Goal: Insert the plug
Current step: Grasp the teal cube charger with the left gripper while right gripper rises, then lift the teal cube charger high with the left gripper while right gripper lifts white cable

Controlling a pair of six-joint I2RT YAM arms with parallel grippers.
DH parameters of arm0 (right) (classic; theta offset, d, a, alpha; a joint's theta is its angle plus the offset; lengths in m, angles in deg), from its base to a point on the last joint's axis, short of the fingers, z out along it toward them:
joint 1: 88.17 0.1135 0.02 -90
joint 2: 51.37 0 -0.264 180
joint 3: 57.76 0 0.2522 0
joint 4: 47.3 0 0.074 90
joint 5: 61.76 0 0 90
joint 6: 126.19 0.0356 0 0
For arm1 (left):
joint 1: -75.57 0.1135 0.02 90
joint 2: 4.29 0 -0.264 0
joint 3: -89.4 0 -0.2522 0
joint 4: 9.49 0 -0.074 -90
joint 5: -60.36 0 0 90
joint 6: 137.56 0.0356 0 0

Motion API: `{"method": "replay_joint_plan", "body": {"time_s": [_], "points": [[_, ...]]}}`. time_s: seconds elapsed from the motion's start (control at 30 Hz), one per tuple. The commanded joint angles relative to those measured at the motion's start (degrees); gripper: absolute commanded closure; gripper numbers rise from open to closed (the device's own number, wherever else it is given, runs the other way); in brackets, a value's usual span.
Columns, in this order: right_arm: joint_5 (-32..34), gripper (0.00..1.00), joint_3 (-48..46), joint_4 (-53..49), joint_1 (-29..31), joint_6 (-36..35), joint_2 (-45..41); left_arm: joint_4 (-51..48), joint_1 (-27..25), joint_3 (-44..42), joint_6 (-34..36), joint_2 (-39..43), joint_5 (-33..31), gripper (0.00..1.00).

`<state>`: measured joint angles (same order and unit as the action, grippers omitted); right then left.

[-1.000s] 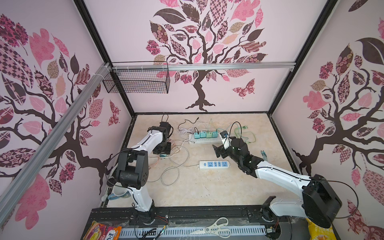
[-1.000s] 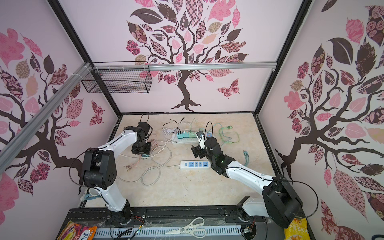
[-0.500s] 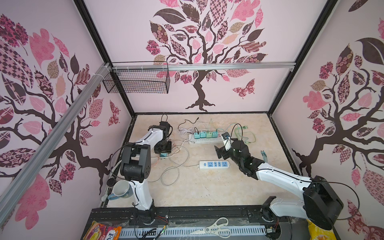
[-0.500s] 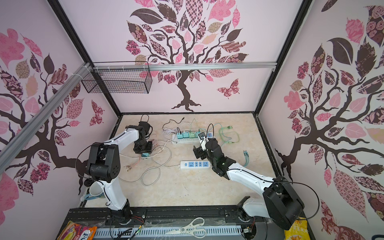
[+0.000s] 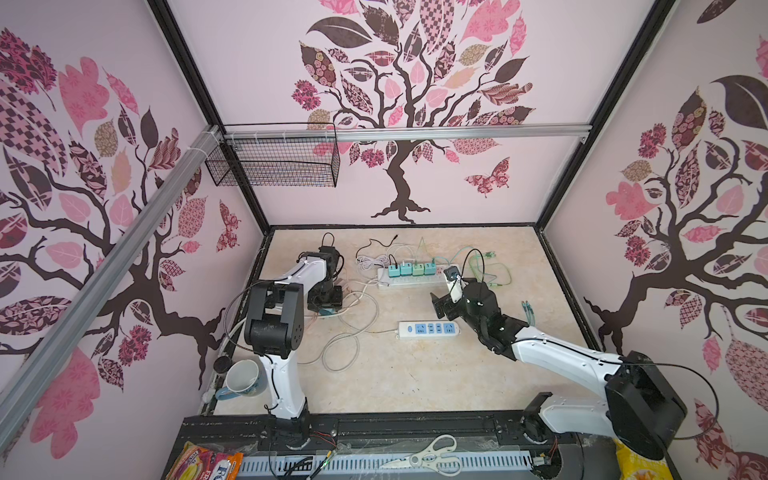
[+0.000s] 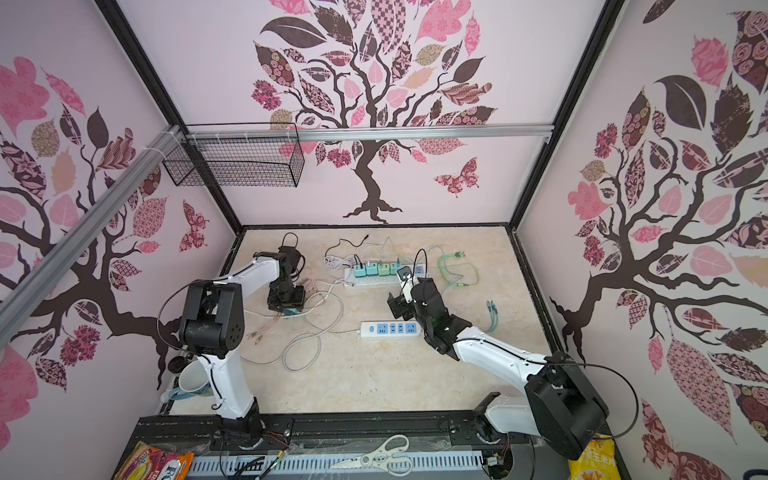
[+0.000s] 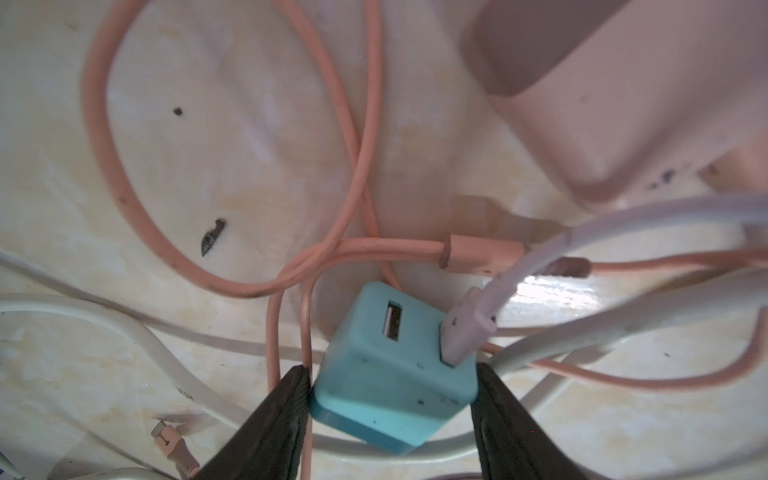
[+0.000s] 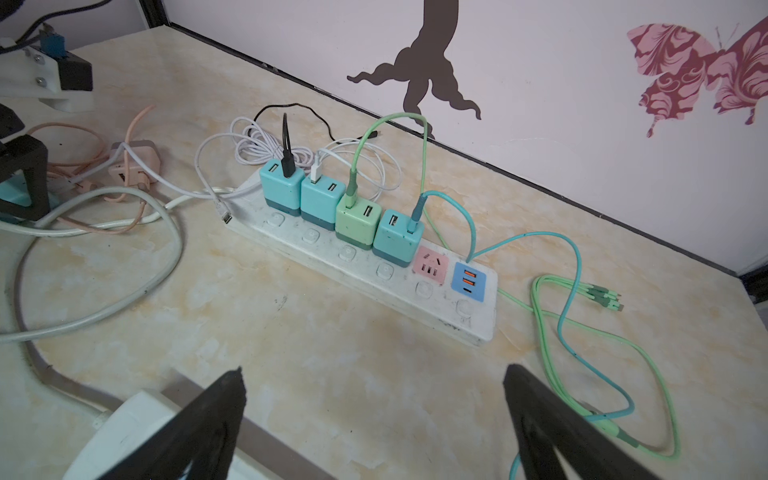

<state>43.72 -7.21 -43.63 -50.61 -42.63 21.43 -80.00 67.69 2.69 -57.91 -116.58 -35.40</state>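
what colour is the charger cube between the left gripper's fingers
The charger cube is light teal with a darker base band; left wrist view shows it best.

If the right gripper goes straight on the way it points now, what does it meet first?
Probably the long white power strip, at the teal charger beside its pink socket. The right gripper, jaws open, has bare table and then the strip before it; since it tilts downward, it might touch the table first.
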Motion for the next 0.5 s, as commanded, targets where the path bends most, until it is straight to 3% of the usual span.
{"method": "replay_joint_plan", "body": {"time_s": [0.0,0.3,0.47], "points": [[1.56,0.00,0.21,0.76,-0.12,0.12,-1.41,-1.26,-1.12,0.81,1.22,-0.63,1.04,0.37],[1.80,0.00,0.63,0.48,-0.12,1.14,-0.64,-2.02,-2.92,0.98,1.68,-2.13,-1.15,0.46],[4.07,0.00,1.30,-0.01,-0.12,4.33,-0.47,-2.03,-2.73,0.72,1.40,0.61,-3.05,0.73]]}}
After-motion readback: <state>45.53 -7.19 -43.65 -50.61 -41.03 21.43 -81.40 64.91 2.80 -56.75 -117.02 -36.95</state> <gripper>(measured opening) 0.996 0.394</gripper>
